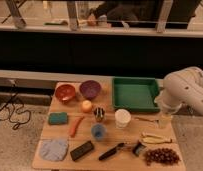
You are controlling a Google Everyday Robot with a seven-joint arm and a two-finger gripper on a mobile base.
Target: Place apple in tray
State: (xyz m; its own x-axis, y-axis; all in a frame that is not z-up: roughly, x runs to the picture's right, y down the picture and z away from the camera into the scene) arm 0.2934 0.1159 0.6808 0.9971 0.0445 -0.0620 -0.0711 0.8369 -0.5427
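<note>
The apple (86, 105), small, round and yellowish-orange, sits on the wooden table (65, 134) just in front of the red bowl (65, 92) and the purple bowl (90, 89). The green rectangular tray (135, 93) stands at the table's back right and looks empty. My white arm (184, 91) bends in from the right. My gripper (165, 120) hangs below it over the table's right edge, in front of the tray's right corner and far from the apple.
A carrot (76, 126), a green sponge (58, 118), a white cup (122, 118), a blue cup (98, 131), a small metal cup (99, 114), a blue cloth (54, 149), a black block (82, 150), dark grapes (161, 156) and utensils (154, 138) lie on the table.
</note>
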